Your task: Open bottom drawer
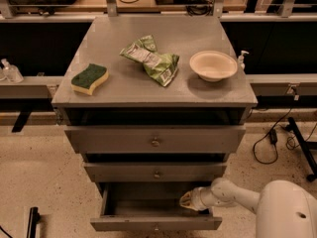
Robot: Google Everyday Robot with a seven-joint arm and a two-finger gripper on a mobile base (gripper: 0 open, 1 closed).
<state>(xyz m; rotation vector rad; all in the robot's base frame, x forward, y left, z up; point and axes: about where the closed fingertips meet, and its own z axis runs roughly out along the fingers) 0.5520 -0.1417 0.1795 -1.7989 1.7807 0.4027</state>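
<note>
Camera view shows the bottom drawer standing well out at the foot of the cabinet. The gripper sits inside its right end, probably to drag it outward. Whether it clasps anything, I cannot tell.

The white arm stretches leftward from the lower right, its hand held low, pointing left.
</note>
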